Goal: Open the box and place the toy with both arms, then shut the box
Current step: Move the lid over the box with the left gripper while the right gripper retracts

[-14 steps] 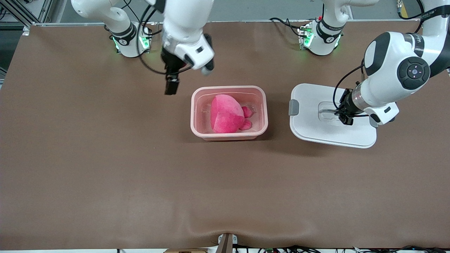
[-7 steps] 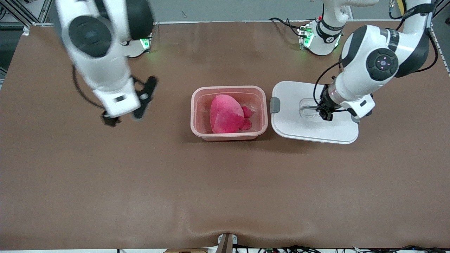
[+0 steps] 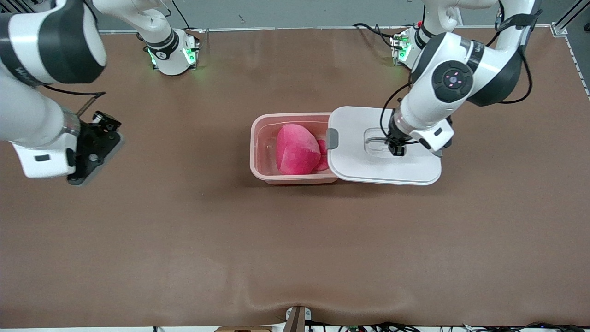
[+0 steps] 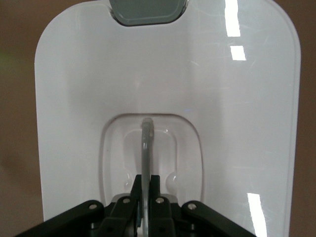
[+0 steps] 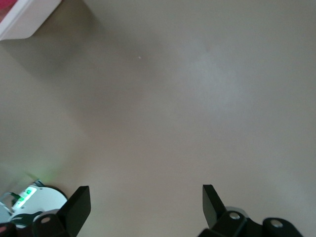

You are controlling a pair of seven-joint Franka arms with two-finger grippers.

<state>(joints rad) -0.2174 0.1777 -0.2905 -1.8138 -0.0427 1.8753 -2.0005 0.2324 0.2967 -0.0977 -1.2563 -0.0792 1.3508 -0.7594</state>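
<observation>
Lid [image 3: 382, 161] handling was judged light and stiff: a smooth, glossy white plastic shell, likely slippery on its flat faces, so the thin clear handle [image 4: 146, 148] in the recess at its middle was judged the only sound place to be taken. That handle was pinched between the pressed-together fingers of the left gripper [image 3: 396, 150], and the lid was carried level over the table, one edge with a grey clip [image 3: 332, 138] overlapping the end of the box [image 3: 265, 152] toward the left arm. The box stood open near the table's middle, with the toy [image 3: 297, 150] lying inside, judged soft and of no hindrance if kept below the rim. The right gripper [image 5: 145, 202] was moving away from the box, spread and empty, over bare table toward the right arm's end. The second clip was hidden under the left arm's wrist in the front view; part of the toy and the box's end wall were covered by the lid.
</observation>
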